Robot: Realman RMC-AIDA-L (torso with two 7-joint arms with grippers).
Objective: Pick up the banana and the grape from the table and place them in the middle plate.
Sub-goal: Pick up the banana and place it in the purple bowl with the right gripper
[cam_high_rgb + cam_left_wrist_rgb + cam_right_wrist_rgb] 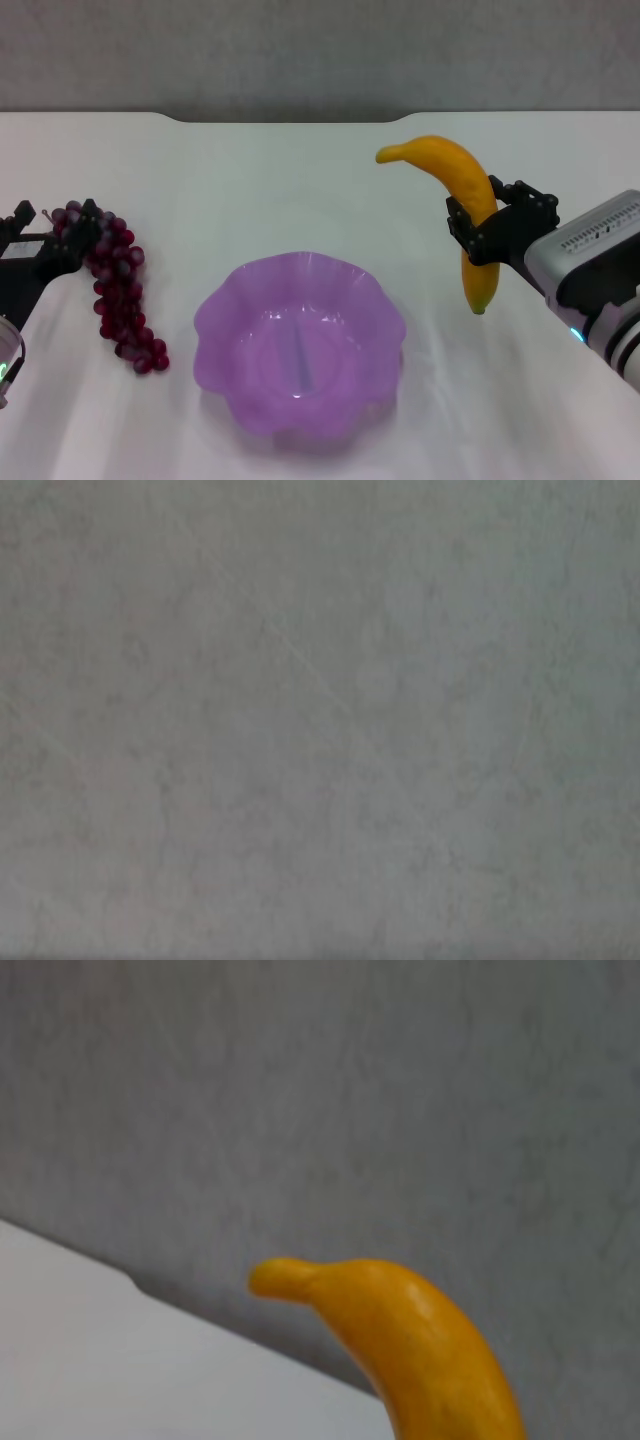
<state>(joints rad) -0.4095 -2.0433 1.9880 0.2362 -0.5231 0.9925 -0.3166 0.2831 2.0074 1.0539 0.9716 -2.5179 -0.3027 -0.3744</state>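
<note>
The yellow-orange banana [455, 165] is held in the air to the right of the purple scalloped middle plate [215, 310], with its stem end up and its lower tip hanging down. My right gripper [487, 228] is shut around its middle. The right wrist view shows the banana's upper end [430, 1360] against the grey wall. The dark red grape bunch [120, 290] stretches down the left side of the white table [300, 190], left of the plate. My left gripper [62, 245] is open above the bunch's top end. The plate is empty.
The table's notched far edge [290, 120] meets a grey wall. The table's far edge also shows in the right wrist view [100, 1360]. The left wrist view shows only a plain grey surface.
</note>
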